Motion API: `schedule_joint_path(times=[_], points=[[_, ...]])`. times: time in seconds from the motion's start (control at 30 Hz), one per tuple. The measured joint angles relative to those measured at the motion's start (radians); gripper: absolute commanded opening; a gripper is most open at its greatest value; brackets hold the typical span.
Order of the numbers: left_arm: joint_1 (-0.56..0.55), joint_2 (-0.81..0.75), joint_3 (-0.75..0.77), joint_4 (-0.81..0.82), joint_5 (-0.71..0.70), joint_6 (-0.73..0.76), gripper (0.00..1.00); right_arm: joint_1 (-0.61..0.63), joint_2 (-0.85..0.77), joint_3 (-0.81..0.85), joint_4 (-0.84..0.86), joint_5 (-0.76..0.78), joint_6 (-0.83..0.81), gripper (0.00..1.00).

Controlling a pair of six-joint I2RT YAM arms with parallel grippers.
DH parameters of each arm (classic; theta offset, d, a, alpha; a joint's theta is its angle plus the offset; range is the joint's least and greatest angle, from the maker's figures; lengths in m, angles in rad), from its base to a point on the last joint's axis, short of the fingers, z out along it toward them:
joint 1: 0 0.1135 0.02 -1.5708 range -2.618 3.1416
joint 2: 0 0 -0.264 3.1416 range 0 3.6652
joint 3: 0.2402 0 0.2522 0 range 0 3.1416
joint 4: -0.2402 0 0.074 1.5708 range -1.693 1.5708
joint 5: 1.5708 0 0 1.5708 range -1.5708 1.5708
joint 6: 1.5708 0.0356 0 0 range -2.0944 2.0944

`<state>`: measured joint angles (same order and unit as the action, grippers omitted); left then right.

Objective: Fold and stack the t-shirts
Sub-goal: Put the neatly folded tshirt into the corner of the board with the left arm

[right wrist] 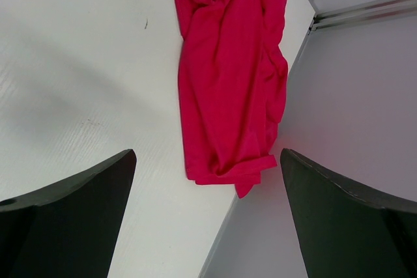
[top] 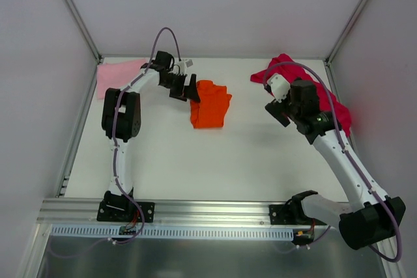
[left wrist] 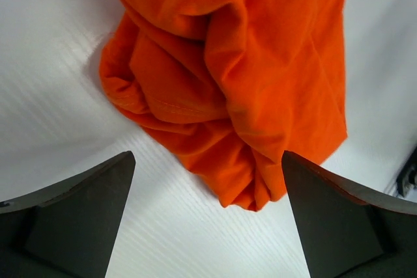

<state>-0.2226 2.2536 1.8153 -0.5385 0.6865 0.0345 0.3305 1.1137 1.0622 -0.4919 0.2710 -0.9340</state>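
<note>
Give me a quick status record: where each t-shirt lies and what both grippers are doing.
orange t-shirt: crumpled, mid-table, not folded
pink t-shirt: far left corner, fold state unclear
magenta t-shirt: bunched along the right wall
left gripper: open, over the orange t-shirt, empty
right gripper: open, over the magenta t-shirt, empty
stack: none yet

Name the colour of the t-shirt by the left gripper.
The t-shirt is bright orange; the left wrist view shows it best.

White table bears orange t-shirt, pink t-shirt, crimson t-shirt.
</note>
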Motion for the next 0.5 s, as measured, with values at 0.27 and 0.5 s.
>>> schedule_joint_path(times=[0.27, 0.5], points=[[-0.021, 0.005, -0.031, -0.010, 0.188, 0.010, 0.99, 0.000, -0.006, 0.023, -0.028, 0.000, 0.009, 1.00], [-0.033, 0.013, -0.051, -0.011, 0.189, -0.006, 0.99, 0.000, -0.006, 0.054, -0.041, 0.000, 0.017, 1.00]])
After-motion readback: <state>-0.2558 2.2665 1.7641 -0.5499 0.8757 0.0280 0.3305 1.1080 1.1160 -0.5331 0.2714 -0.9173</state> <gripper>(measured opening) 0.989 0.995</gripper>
